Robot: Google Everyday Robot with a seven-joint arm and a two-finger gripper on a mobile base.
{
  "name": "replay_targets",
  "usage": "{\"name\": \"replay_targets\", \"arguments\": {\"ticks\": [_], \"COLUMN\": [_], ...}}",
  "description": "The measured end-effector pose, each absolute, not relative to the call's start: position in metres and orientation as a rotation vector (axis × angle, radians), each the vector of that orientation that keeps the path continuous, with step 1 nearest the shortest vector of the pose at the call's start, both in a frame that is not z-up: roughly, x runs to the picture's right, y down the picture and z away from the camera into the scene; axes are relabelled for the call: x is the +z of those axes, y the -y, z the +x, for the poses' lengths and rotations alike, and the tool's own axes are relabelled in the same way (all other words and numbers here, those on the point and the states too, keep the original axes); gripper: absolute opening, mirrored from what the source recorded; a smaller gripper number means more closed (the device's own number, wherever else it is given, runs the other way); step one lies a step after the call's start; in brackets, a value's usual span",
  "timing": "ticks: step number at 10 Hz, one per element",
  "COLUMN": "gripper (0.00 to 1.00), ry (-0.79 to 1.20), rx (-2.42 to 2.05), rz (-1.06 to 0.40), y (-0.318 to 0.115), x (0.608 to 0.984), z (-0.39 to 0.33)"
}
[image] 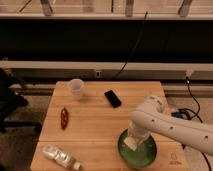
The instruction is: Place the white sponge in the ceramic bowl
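The green ceramic bowl [145,155] sits at the front right of the wooden table [95,125]. My white arm reaches in from the right, and my gripper [133,140] hangs over the bowl's left half. An off-white block, the white sponge [131,143], shows at the gripper's tip just above or inside the bowl. I cannot tell whether it touches the bowl's floor.
A translucent plastic cup [76,88] stands at the back left. A black phone [113,98] lies at the back middle. A red chili-like item [64,118] lies at the left. A clear plastic bottle [59,156] lies at the front left. Cables run behind the table.
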State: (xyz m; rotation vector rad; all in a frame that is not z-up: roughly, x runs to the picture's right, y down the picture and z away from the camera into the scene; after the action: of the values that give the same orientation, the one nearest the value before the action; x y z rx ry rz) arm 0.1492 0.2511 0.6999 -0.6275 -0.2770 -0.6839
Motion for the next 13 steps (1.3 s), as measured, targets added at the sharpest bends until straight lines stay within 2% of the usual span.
{"name": "replay_targets", "arguments": {"ticks": [4, 5, 11, 13], "gripper": [0.0, 0.04, 0.65, 0.79], "ry": [0.267, 0.264, 0.253, 0.253], "rx": [-0.653, -0.648, -0.626, -0.622], "rz": [-0.636, -0.639, -0.655, -0.656], "y": [-0.258, -0.259, -0.266, -0.266], "x": [0.7, 0.7, 0.701, 0.701], "z": [0.158, 0.159, 0.168, 0.17]}}
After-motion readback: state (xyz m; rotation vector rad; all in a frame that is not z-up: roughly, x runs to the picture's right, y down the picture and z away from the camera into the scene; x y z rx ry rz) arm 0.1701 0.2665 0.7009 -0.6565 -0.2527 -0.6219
